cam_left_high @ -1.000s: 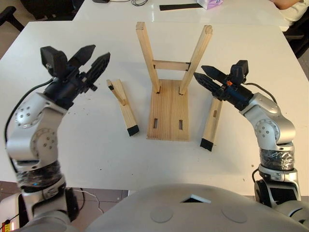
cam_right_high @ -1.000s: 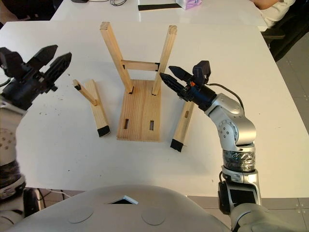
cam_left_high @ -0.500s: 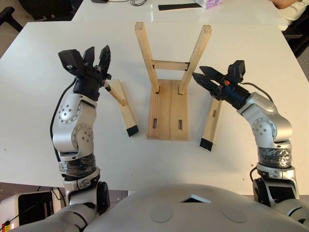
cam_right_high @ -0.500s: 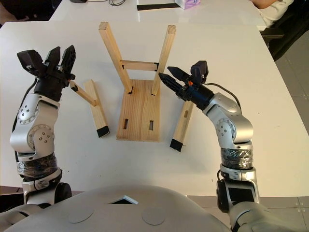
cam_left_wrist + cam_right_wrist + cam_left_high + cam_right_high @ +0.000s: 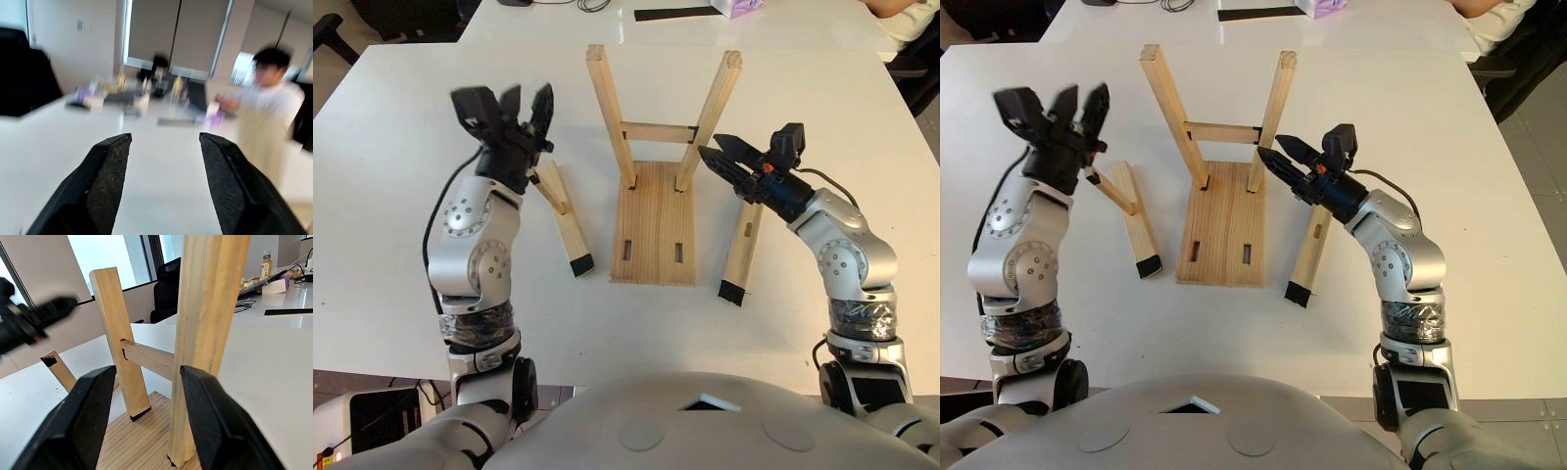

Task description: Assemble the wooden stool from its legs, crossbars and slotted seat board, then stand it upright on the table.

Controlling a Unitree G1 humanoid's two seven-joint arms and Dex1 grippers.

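Here's where I'm at with the stool. The seat board (image 5: 654,223) lies flat in the middle of the white table (image 5: 401,255). Two legs stand upright in its far slots, the left standing leg (image 5: 612,113) and the right standing leg (image 5: 710,122), joined partway up by a crossbar (image 5: 658,132). The two near slots (image 5: 628,250) in the board are open.

The other two legs are loose on the table. The left loose leg (image 5: 570,230) lies flat just left of the board, with a short crossbar (image 5: 548,188) stuck in it that angles up and to the left. The right loose leg (image 5: 742,245) lies just right of the board, its far end hidden under my right arm.

The left gripper (image 5: 527,101) is up in the air above the far end of the left loose leg, fingers about half open, holding nothing. The right gripper (image 5: 713,149) sits close to the right standing leg, on its right side. From the right wrist view its fingers (image 5: 93,401) are parted, with that leg just past the tips, and I can't see any contact.
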